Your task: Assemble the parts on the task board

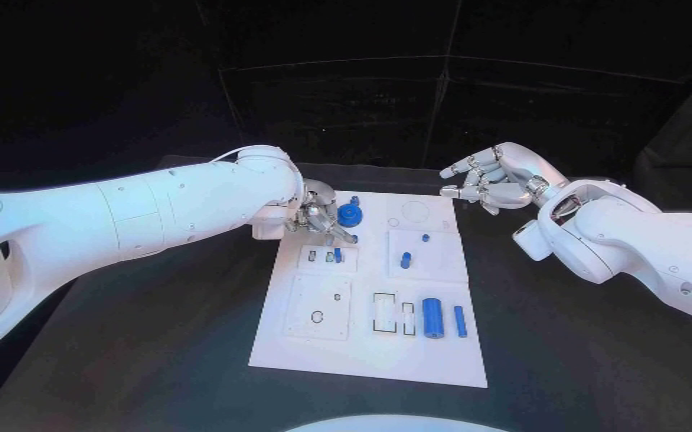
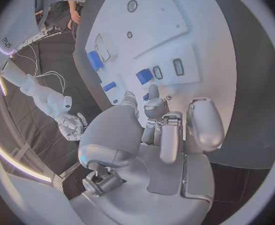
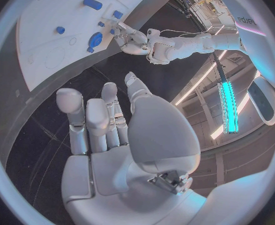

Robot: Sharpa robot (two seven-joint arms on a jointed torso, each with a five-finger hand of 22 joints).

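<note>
**Left hand at the board's far left corner, right hand clear of it**

The white task board (image 1: pixel 368 352) lay on the black tabletop (image 1: pixel 144 352), long side running away from the robot. The left hand (image 1: pixel 315 214) sat over the board's far left corner, its fingers bunched together and reaching toward a round blue part (image 1: pixel 351 216) just beside them. Whether the fingertips actually pinched anything could not be told: the head view showed them touching or nearly touching the round part, and the left wrist view showed the fingers (image 2: pixel 175 135) drawn close over the board with a small blue piece (image 2: pixel 145 97) just past their tips.

The right hand (image 1: pixel 490 180) hovered off the board's far right corner, above the tabletop, holding nothing. Its fingers (image 3: pixel 94 120) were loosely apart and gently curved, as the right wrist view showed.

Other blue parts stood further along the board. A small peg (image 1: pixel 405 260) sat in the middle right panel, and one little piece (image 1: pixel 335 255) sat in the middle left panel, near the left hand. On the near right panel a thick blue cylinder (image 1: pixel 431 316) lay beside a thinner blue bar (image 1: pixel 460 320), with empty rectangular slots (image 1: pixel 385 313) just to their left. A ring-shaped outline (image 1: pixel 316 318) marked the near left panel.
</note>
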